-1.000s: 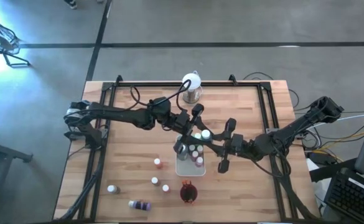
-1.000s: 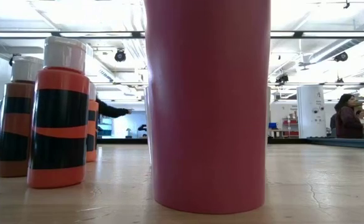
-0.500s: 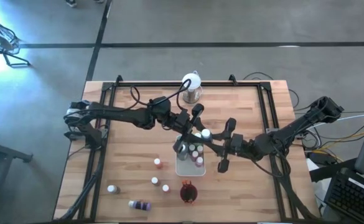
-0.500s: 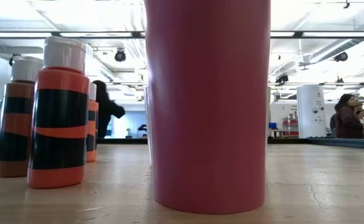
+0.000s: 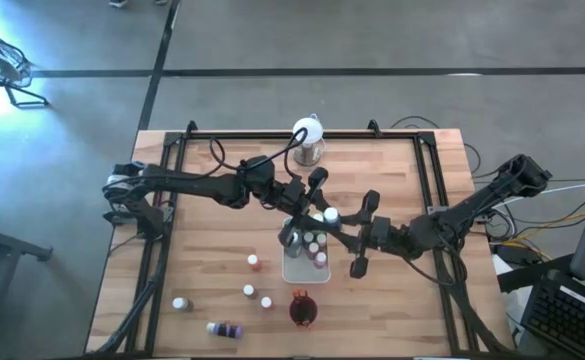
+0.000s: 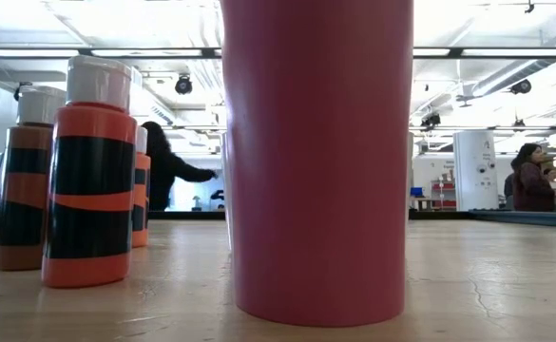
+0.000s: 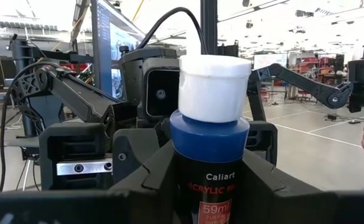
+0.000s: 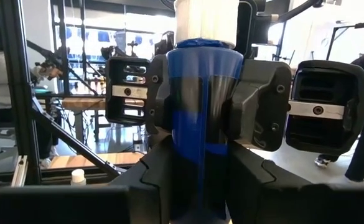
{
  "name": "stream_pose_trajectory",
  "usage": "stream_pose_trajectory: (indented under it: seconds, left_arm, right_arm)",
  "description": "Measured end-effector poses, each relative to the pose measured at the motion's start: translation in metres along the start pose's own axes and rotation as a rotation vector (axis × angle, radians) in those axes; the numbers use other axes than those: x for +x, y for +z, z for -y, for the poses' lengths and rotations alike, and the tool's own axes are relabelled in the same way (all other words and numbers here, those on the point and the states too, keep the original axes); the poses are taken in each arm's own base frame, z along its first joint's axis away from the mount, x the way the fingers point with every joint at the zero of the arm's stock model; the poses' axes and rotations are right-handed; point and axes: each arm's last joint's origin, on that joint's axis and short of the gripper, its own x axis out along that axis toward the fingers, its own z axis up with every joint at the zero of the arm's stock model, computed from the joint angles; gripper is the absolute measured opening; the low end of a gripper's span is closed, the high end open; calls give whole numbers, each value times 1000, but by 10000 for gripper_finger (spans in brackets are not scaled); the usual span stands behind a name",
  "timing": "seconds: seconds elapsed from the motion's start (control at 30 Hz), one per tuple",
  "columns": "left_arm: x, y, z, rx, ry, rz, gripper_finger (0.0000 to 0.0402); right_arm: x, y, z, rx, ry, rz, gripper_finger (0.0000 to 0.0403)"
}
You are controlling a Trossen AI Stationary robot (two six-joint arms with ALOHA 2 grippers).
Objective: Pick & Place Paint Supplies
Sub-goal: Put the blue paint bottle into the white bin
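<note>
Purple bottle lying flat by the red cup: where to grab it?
Mid-body on the purple bottle, from straight above, fingers across its width: it lies flat, nothing touching it. Left gripper and right gripper are both shut on the dark blue bottle over the tray.

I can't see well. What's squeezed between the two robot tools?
A dark blue paint bottle with a white cap, held between the left tool and right tool, shown in both wrist views.
</note>
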Motion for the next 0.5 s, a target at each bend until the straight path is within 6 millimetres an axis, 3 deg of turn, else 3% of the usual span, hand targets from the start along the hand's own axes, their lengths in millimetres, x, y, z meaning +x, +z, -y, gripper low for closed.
stream_pose_trajectory:
  seconds: [0.2,0.5]
  left_arm:
    - [0,-1,0,-4,11,-9,122]
    - [1,0,0,-17,-12,-54,121]
  right_arm:
    - [-9,2,-4,0,22,-27,101]
    - [-20,4,2,71,29,-96,162]
